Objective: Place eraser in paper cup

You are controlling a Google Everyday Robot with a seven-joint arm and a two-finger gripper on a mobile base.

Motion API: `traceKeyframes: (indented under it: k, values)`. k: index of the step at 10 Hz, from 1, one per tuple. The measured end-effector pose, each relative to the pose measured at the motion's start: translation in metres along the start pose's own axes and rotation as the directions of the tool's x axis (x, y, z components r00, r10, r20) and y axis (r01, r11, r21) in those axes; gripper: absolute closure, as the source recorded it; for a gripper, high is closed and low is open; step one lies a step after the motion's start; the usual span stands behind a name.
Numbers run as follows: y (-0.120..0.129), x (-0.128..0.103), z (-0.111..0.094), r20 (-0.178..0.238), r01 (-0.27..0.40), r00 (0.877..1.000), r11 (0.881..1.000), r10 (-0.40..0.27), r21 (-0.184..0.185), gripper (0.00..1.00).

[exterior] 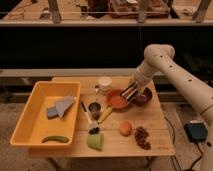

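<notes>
A wooden table (pixel 155 131) stands before dark shelving; at its left sits a yellow bin (pixel 22 122); farther right, the cream paper cup (pixel 104 83) stands empty at the back; right of it the gripper (pixel 131 91) hovers, fingers pinching the striped black, red and white eraser (pixel 129 93) above an orange bowl (pixel 116 100); released here, it would likely land in the bowl, missing the cup.

Wooden table (pixel 160 131) on pale floor (pixel 15 112), dark shelving (pixel 75 47) behind.

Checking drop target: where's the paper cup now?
Paper cup sits at the table's back edge, left of the gripper, behind the metal cup.
</notes>
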Motion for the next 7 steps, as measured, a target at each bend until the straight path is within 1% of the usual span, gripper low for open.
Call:
traceKeyframes:
  k: [1, 2, 3, 4, 5, 6, 7]
  values:
    - [-0.007, 0.004, 0.007, -0.044, -0.034, 0.998, 0.999, 0.036, 0.033, 1.0]
    - [-0.018, 0.009, 0.014, -0.07, -0.059, 0.996, 0.996, 0.064, 0.065, 1.0]
    - [-0.031, 0.018, 0.02, -0.086, -0.085, 0.992, 0.992, 0.094, 0.098, 1.0]
    - [-0.05, 0.03, 0.027, -0.091, -0.13, 0.985, 0.981, 0.144, 0.142, 1.0]
    - [-0.065, 0.041, 0.031, -0.089, -0.171, 0.978, 0.97, 0.188, 0.173, 1.0]
    - [-0.077, 0.047, 0.034, -0.088, -0.195, 0.973, 0.962, 0.215, 0.193, 1.0]
    - [-0.091, 0.051, 0.035, -0.083, -0.229, 0.964, 0.95, 0.251, 0.213, 1.0]
